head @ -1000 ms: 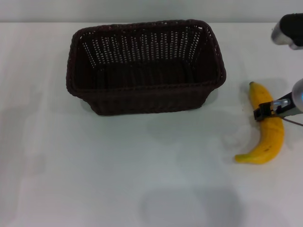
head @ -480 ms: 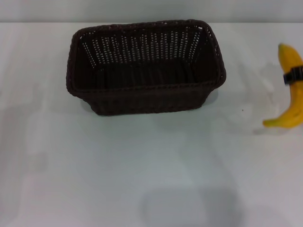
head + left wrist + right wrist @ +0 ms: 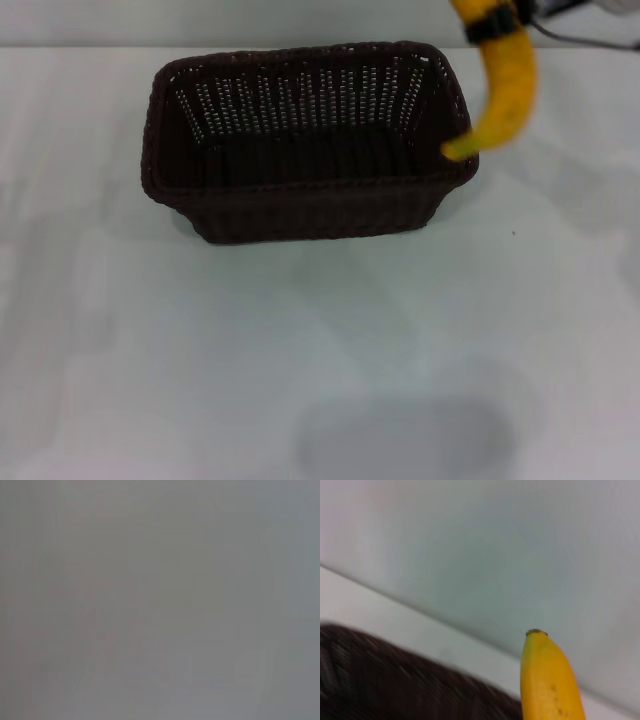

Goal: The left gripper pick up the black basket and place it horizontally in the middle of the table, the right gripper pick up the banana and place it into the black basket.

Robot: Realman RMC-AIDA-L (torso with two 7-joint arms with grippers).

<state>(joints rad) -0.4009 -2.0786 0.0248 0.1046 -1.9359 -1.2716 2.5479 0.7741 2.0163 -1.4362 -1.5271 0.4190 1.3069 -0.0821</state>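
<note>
The black basket (image 3: 308,140) stands lengthwise at the back of the white table (image 3: 320,330), open side up and empty. My right gripper (image 3: 494,20) is opening around the banana (image 3: 500,90) at the top right of the head view. The banana hangs in the air, its lower tip just above the basket's right rim. In the right wrist view the banana (image 3: 549,680) shows close up, with the basket's dark rim (image 3: 395,675) to its left. My left gripper is out of view; the left wrist view shows only plain grey.
A small dark speck (image 3: 514,234) lies on the table right of the basket. A faint grey shadow (image 3: 405,435) falls on the table near the front edge.
My right gripper has lifted the banana off the table at the right and carried it up and left, to above the basket's right end. The basket has not moved.
</note>
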